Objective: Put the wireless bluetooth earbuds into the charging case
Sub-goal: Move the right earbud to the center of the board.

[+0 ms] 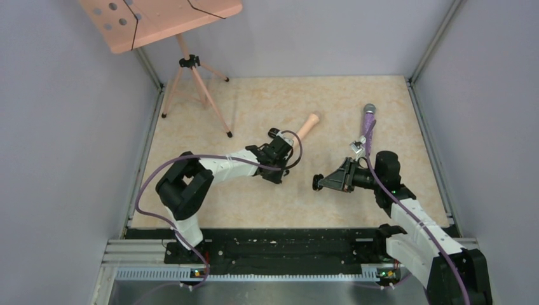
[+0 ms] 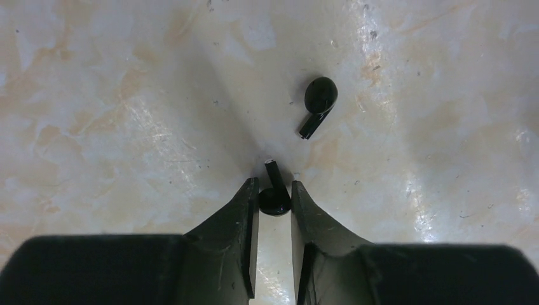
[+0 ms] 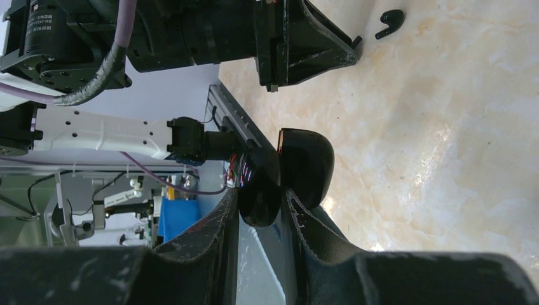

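Left hand (image 2: 273,186), narrowly closed, pinches one glossy black comma-shaped earbud (image 2: 274,202) by its bulb, stem forward; second earbud (image 2: 320,98) lies on the desk (image 2: 127,95) just ahead. Right hand (image 3: 260,194) clamps the glossy black charging case (image 3: 308,165), lid ajar.

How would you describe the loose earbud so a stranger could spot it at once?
Start at the beige marbled table and find the left claw. Just beyond its tips lies the loose earbud, a tiny black bud with a short stem. Unlike its twin, pinched in the claw, it lies free.
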